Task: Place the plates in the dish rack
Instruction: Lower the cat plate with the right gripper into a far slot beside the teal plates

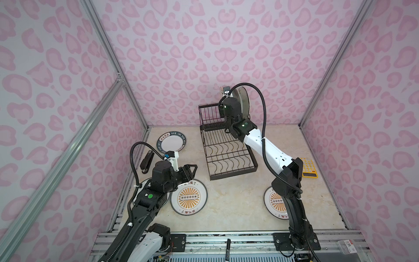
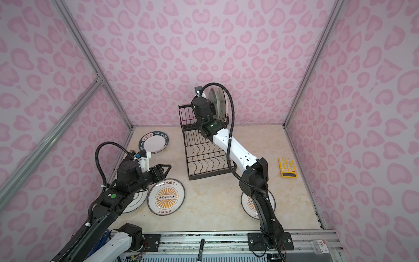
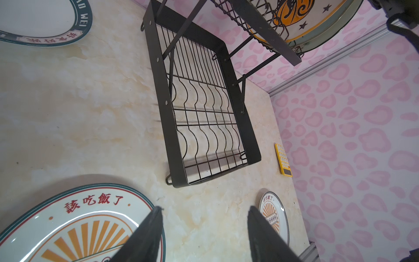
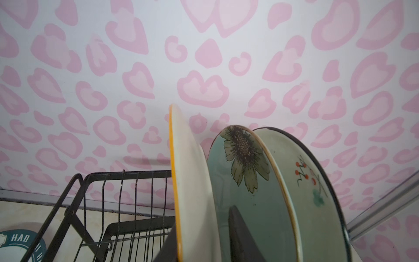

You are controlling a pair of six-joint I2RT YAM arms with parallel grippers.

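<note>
The black wire dish rack (image 1: 229, 158) (image 2: 204, 158) stands mid-table. Three plates stand upright in its upper tier: an orange-rimmed star-and-cat plate (image 4: 192, 181) (image 3: 303, 18), a teal flower plate (image 4: 240, 172) and a white berry plate (image 4: 301, 181). My right gripper (image 4: 204, 217) straddles the orange-rimmed plate, open, with a gap at one finger. My left gripper (image 1: 193, 169) (image 3: 205, 209) hovers open and empty beside a sunburst plate (image 1: 189, 199) lying flat. A second sunburst plate (image 1: 275, 202) lies partly under the right arm. A lettered-rim plate (image 1: 172, 141) lies far left. A white plate (image 2: 136, 202) is half hidden under the left arm.
A yellow calculator (image 1: 308, 167) lies right of the rack. A black stapler (image 1: 147, 161) sits by the left wall. A marker (image 1: 227, 246) rests on the front rail. Pink patterned walls close three sides. The rack's lower tray (image 3: 204, 113) holds nothing.
</note>
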